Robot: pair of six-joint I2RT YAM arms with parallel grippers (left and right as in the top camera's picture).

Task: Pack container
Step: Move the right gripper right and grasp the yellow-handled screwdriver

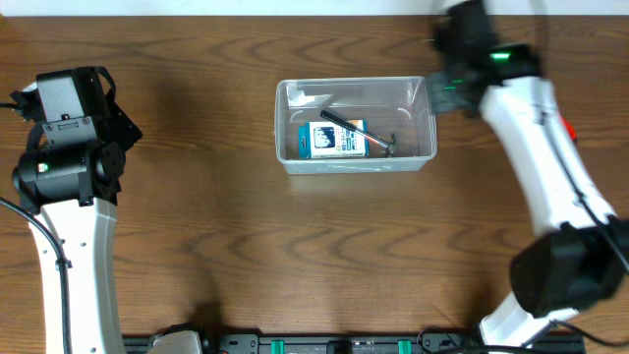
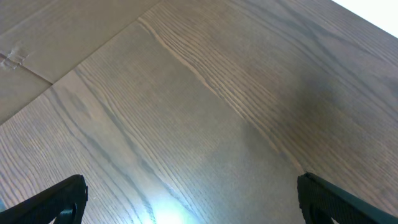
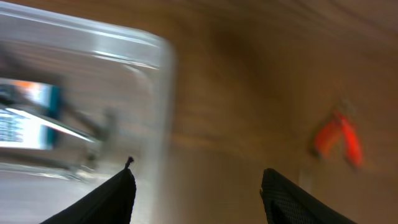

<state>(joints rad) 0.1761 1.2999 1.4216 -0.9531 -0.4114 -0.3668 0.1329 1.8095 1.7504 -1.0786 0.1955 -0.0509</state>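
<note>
Overhead cam: the container (image 1: 356,126) sits upright mid-table, a bit toward the far edge, long side running L to R, open top. It rests on the brown wood table (image 1: 197,216).

Inside it there are 2 items. A blue-and-white box (image 1: 337,140) lies flat near the center. A hammer with a black handle (image 1: 339,119) slants across the top of it; can't tell if the 2 touch. The hammer's metal head (image 1: 385,144) lies just R of the box, toward the R wall.

The right arm (image 1: 536,147), white, reaches from the near R corner up to the far R, w/ a green light (image 1: 501,56) on at the wrist. Its end hangs just beside the container's R end.

The R wrist cam is heavily blurred. The right gripper (image 3: 196,183) has its 2 dark fingers (image 3: 118,199) spread, w/ nothing pinched and only wood showing in the gap. The container's R wall and rounded corner fill the L of that view, w/ the box and hammer smeared inside. An orange thing (image 3: 339,140) lies on the table off to the R, too blurred to say what it is.

The left arm (image 1: 69,167) stands at the L side of the table, well apart from the container.

On the L wrist cam, the left gripper (image 2: 191,186) is spread wide, w/ 1 black fingertip in each bottom corner. Nothing is held. There's bare wood grain below, w/ a glare patch near the bottom edge.
</note>
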